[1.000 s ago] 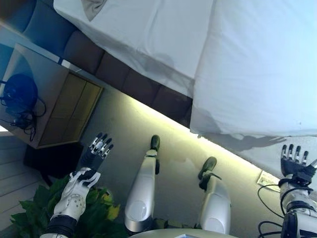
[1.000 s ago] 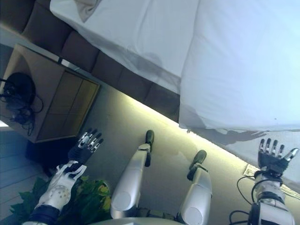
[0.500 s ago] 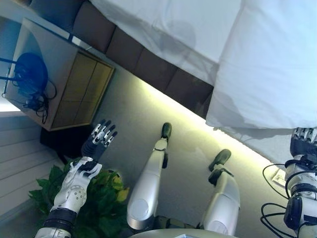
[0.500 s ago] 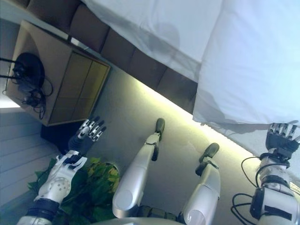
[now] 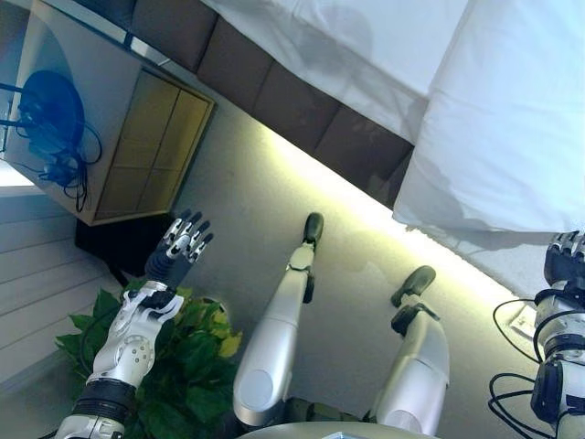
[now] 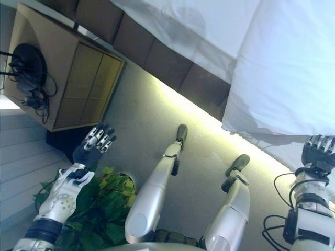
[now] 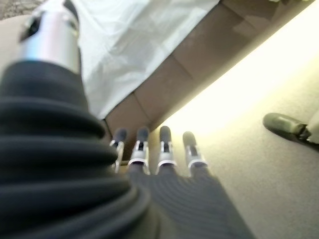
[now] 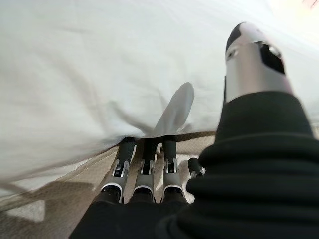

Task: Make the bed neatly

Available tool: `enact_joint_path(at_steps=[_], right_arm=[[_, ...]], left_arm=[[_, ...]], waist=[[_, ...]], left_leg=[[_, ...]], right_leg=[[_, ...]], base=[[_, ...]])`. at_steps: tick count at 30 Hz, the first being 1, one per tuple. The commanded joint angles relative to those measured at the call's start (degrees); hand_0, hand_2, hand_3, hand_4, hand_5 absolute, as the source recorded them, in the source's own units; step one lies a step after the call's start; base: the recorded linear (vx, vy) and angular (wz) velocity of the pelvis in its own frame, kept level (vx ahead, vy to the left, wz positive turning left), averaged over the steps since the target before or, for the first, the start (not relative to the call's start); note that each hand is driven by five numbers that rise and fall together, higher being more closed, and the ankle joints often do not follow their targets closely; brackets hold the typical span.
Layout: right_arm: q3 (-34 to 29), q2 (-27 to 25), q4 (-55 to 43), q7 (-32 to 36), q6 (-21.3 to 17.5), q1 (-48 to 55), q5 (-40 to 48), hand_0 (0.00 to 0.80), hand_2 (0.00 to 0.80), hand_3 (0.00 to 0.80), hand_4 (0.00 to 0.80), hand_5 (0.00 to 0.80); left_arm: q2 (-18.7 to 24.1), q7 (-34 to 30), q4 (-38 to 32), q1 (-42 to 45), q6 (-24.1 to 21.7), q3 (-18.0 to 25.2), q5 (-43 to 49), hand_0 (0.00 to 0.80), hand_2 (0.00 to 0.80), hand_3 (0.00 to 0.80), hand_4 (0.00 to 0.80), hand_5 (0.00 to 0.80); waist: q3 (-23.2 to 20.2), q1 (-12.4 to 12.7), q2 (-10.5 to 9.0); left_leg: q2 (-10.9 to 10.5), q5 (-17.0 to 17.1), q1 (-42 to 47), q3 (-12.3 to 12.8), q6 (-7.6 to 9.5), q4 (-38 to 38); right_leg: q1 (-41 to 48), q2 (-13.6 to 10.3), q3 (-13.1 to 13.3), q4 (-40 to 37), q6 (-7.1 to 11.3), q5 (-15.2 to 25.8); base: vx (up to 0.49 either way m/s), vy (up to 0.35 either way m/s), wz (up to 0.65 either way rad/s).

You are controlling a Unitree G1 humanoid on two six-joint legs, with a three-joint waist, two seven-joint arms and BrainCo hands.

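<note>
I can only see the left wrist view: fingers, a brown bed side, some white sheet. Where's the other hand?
Observer: The right hand is at the hanging lower edge of the white duvet, fingers straight, gripping nothing.
Operator: What's below this hand?
Observer: A green potted plant sits under the open left hand.
Operator: Anything beside the bed?
Observer: A wooden nightstand, with a dark round device and cables on top.

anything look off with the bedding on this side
Yes: the white duvet hangs unevenly over the bed's edge, its lower corner drooping toward the floor, wrinkled, beside the right hand. The sheet alongside sits higher.
</note>
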Motion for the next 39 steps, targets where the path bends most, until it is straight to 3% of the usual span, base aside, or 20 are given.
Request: enact_joint_path(at_steps=[1, 6, 12, 23, 30, 31, 32, 33, 39], right_arm=[[0.1, 1.6, -1.6, 1.9, 2.1, 4.2, 1.9, 0.000, 0.000, 0.000, 0.000, 0.000], [-1.3, 2.2, -0.1, 2.6, 4.6, 6.3, 1.9, 0.000, 0.000, 0.000, 0.000, 0.000], [-1.4, 1.8, 0.6, 2.7, 4.2, 6.0, 0.0, 0.000, 0.000, 0.000, 0.000, 0.000], [-1.5, -2.2, -4.3, 0.9, -1.3, 0.8, -0.3, 0.000, 0.000, 0.000, 0.000, 0.000], [-1.6, -5.0, -5.6, 0.1, -2.8, -1.7, -0.8, 0.000, 0.000, 0.000, 0.000, 0.000], [-1.5, -5.0, -6.6, 0.1, -3.1, -1.8, -1.5, 0.260, 0.260, 0.260, 0.260, 0.260], [-1.4, -4.8, -7.3, 0.0, -3.6, -1.7, -2.3, 0.643, 0.643, 0.643, 0.643, 0.643], [-1.1, -4.5, -8.1, 0.4, -3.9, -1.6, -3.9, 0.800, 0.800, 0.800, 0.800, 0.800], [0.9, -1.6, -11.4, 1.6, -4.6, -0.3, -9.1, 0.800, 0.800, 0.800, 0.800, 0.800]], left_arm=[[0.4, -1.2, -0.4, -0.1, -4.1, 0.0, -2.1, 0.000, 0.000, 0.000, 0.000, 0.000], [0.1, -1.8, 0.7, 0.0, -4.1, -0.1, -3.3, 0.000, 0.000, 0.000, 0.000, 0.000], [-0.1, -1.8, -0.3, 0.3, -4.0, -0.8, -3.0, 0.000, 0.000, 0.000, 0.000, 0.000], [0.8, -3.1, -0.2, 1.1, -3.9, 0.5, -2.4, 0.000, 0.000, 0.000, 0.000, 0.000], [0.8, -3.4, -0.5, 1.2, -3.5, 0.8, -2.1, 0.000, 0.000, 0.000, 0.000, 0.000], [0.7, -3.7, -0.5, 1.3, -3.5, 0.9, -2.1, 0.000, 0.000, 0.000, 0.000, 0.000], [0.6, -3.8, -0.6, 1.4, -3.3, 1.0, -2.1, 0.000, 0.000, 0.000, 0.000, 0.000], [0.5, -3.8, -0.8, 1.5, -3.2, 1.0, -2.3, 0.000, 0.000, 0.000, 0.000, 0.000], [0.0, -3.7, -2.7, 1.9, -1.4, 1.9, -2.5, 0.000, 0.000, 0.000, 0.000, 0.000]], waist=[[1.3, -0.3, 1.48], [1.3, -1.0, 1.83], [1.3, -0.7, 2.49], [1.3, 0.4, 2.20], [1.3, 0.9, 2.61], [1.3, 0.9, 2.63], [1.3, 0.8, 2.67], [1.3, 0.8, 2.75], [1.3, 0.9, 2.45]], left_leg=[[3.0, 3.7, -4.5, -3.9, -4.04, 3.3], [3.1, 3.5, -4.8, -3.7, -4.08, 3.6], [3.4, 3.5, -4.6, -3.4, -4.06, 3.2], [3.5, 4.5, -5.4, -3.4, -4.10, 1.9], [3.2, 4.8, -6.1, -3.5, -3.83, 1.7], [3.1, 4.7, -6.1, -3.4, -3.83, 1.8], [3.0, 4.7, -6.0, -3.4, -3.82, 1.9], [2.9, 4.6, -5.8, -3.3, -3.75, 2.0], [2.1, 4.0, -3.5, -3.3, -3.59, 2.7]], right_leg=[[-2.3, -4.1, 5.0, -5.8, 4.28, 11.4], [-3.1, -3.8, 5.4, -5.5, 4.34, 11.5], [-3.1, -4.2, 5.1, -5.6, 4.41, 11.5], [-3.6, -4.3, 4.0, -5.8, 4.38, 11.7], [-4.5, -4.9, 3.6, -5.4, 4.30, 11.8], [-4.6, -4.9, 3.6, -5.3, 4.27, 11.8], [-4.5, -4.9, 3.6, -5.3, 4.24, 11.8], [-4.4, -5.0, 3.6, -5.2, 4.18, 11.8], [-1.4, -5.6, 3.2, -5.6, 4.03, 12.0]], base=[[0.000, 0.000, 0.00], [-0.005, 0.027, -0.01], [0.000, 0.012, 0.00], [0.002, -0.014, 0.01], [0.012, -0.006, 0.09], [0.016, 0.028, 0.04], [0.027, 0.044, 0.02], [0.032, 0.052, 0.01], [0.037, 0.036, 0.02]])
